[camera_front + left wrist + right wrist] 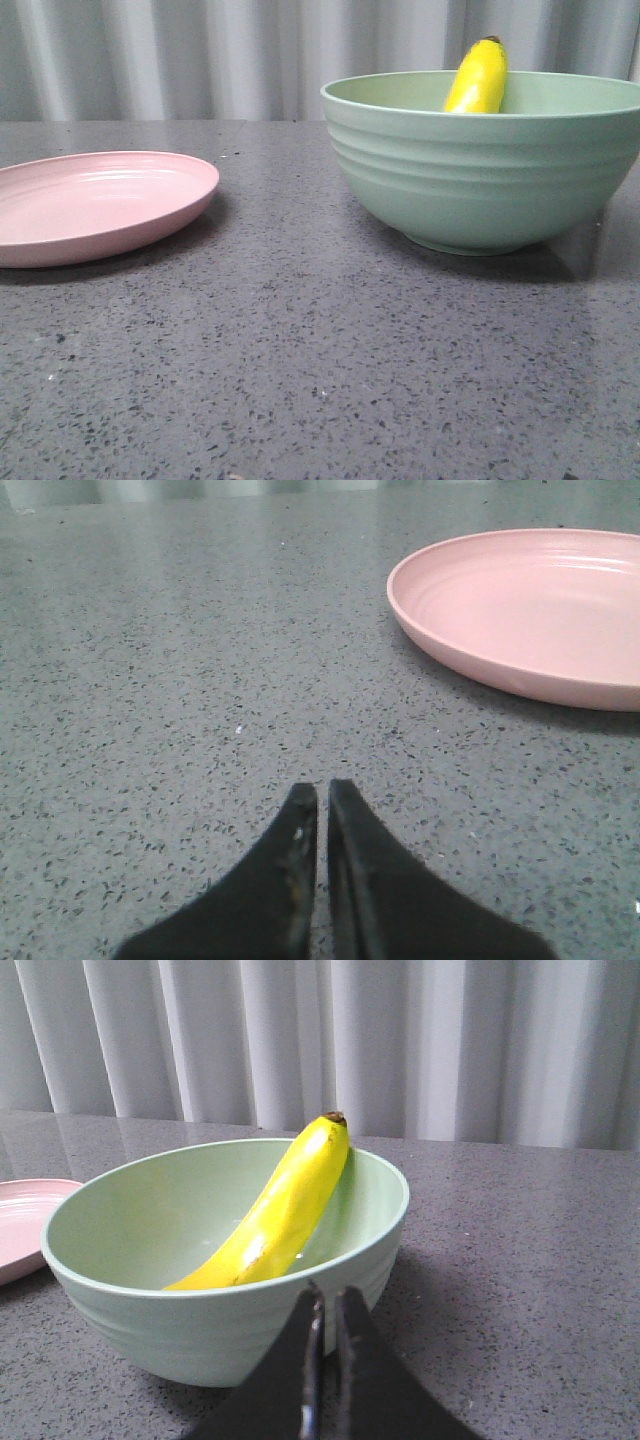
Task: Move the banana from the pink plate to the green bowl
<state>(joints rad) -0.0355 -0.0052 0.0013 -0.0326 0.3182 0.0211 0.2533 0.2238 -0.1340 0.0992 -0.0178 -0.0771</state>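
Banana point(478, 78): upper right of frame, propped inside green bowl point(480, 170), tip above rim. Pink plate point(95, 205): mid-left, bare. Left claw point(322, 805), right claw point(325, 1305): both closed, holding nothing; transfer apparently complete.

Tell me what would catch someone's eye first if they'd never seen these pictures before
The bright yellow banana stands out most: it leans inside the big green bowl on the right of the table, its dark tip poking above the rim. To the left sits the pink plate, with nothing on it. Both the left claw and the right claw are shut and hold nothing.
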